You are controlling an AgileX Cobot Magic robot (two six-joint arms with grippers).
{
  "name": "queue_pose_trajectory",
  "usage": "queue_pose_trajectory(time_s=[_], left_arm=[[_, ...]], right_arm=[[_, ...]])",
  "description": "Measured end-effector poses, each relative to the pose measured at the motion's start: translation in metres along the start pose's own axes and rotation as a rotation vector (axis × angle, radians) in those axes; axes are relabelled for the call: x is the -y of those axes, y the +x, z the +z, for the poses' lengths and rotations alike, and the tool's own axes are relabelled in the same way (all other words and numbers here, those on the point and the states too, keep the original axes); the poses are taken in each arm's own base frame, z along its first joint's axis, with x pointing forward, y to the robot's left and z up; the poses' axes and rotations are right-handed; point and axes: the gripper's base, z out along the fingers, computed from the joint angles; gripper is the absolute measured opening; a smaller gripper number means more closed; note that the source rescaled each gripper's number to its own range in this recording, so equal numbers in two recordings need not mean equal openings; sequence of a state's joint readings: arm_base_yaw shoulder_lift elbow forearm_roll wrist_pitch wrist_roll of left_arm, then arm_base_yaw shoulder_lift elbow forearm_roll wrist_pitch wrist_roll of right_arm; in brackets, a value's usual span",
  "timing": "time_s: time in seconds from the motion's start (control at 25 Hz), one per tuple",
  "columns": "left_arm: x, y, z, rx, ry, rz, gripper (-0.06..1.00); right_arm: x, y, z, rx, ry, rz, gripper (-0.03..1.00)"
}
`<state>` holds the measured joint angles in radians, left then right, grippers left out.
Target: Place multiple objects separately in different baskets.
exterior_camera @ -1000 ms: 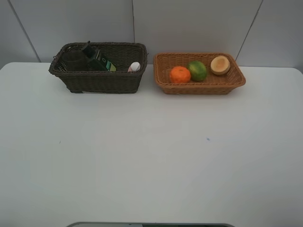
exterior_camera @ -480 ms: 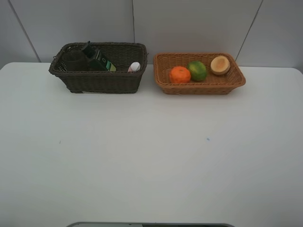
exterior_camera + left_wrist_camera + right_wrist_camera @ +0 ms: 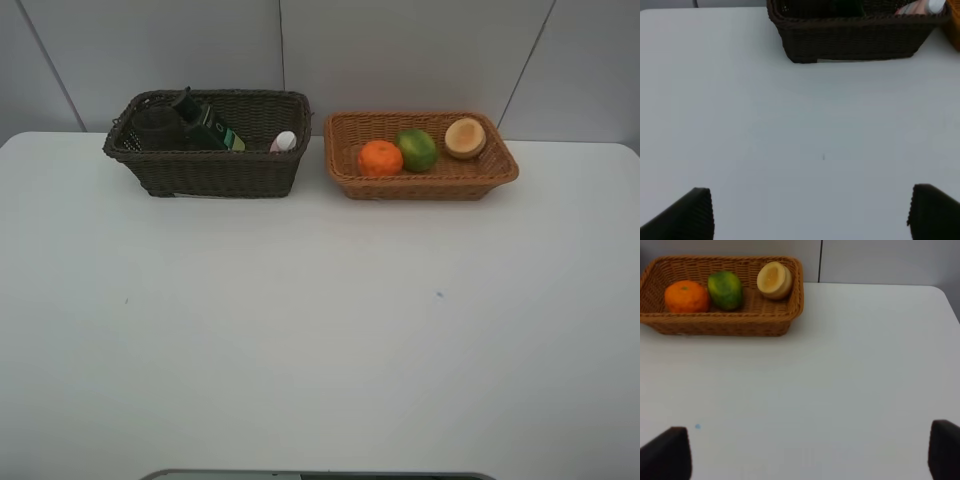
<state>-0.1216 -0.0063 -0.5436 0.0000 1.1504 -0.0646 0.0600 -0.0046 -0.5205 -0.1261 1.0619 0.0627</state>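
The left gripper (image 3: 810,212) stands with its jaws spread wide and nothing between them, only bare white table (image 3: 790,125) beneath; the right gripper (image 3: 810,452) is the same, jaws far apart and empty, well short of the baskets; neither arm shows in the high view at all.

Ahead of the left gripper sits the dark brown basket (image 3: 215,170), deep-walled; inside it the pump bottle (image 3: 205,125) leans with its dark green body against the back, the dark cup (image 3: 157,128) stands at the far left corner, though it is too shadowed to read its colour, and the pink spray bottle (image 3: 284,141) pokes its pale cap up at the right end; the left wrist view catches that cap just over the rim.

Ahead of the right gripper sits the light tan basket (image 3: 420,180), shallow, just beside the dark one but apart from it; in it lie the orange (image 3: 380,158) and the green fruit (image 3: 417,149), touching or nearly so, and the peach-like fruit (image 3: 465,137) at the far right corner, showing a pale cream face.

As a judgement: the sorting looks finished; containers in one basket, fruit in the other; nothing is left loose on the table, so I see no further pick to make.
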Motion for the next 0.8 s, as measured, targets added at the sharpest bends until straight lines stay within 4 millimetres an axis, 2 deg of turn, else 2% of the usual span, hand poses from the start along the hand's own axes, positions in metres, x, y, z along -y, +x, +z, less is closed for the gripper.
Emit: queue_pose_trajectory(time_s=[0.4, 0.8], left_arm=[[0.0016, 0.0003, 0.0087, 0.037, 0.020, 0.017, 1.00], [0.0019, -0.0003, 0.0089, 0.044, 0.023, 0.023, 1.00]], right_arm=[[0.0000, 0.0000, 0.0000, 0.000, 0.000, 0.000, 1.00], [0.0000, 0.0000, 0.0000, 0.000, 0.000, 0.000, 1.00]])
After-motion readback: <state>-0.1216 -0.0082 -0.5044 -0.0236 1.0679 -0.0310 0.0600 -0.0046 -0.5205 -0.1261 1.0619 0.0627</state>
